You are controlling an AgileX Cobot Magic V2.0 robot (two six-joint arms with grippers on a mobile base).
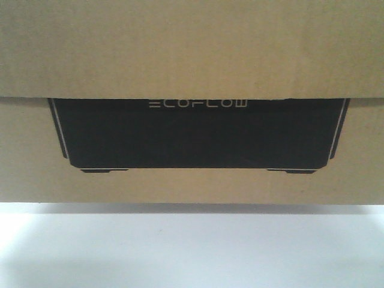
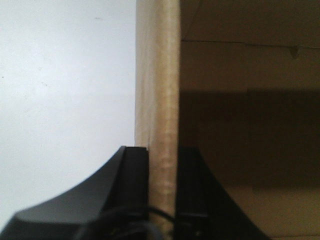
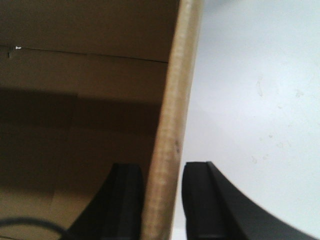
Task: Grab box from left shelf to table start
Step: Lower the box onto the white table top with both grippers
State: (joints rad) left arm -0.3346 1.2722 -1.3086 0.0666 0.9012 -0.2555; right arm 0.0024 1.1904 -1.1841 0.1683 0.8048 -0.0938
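Exterior front-facing: pale "ECOFLOW" lettering (image 1: 198, 104) on the box (image 1: 192, 54), black panel (image 1: 198, 135).

One legible word only: "ECOFLOW", in pale, thin capitals, printed on the black panel (image 1: 198, 135) of the brown cardboard box (image 1: 192, 48). Sits centred along the panel's top edge, just under the overhanging cardboard flap, in the front-facing view. First letter rendered as three stacked bars. Thin pale outline down both slanted sides of the panel, carrying no lettering. No other text, number or label legible on the cardboard. Nothing readable in either wrist view: bare cardboard wall, dark box interior, plain white surface.
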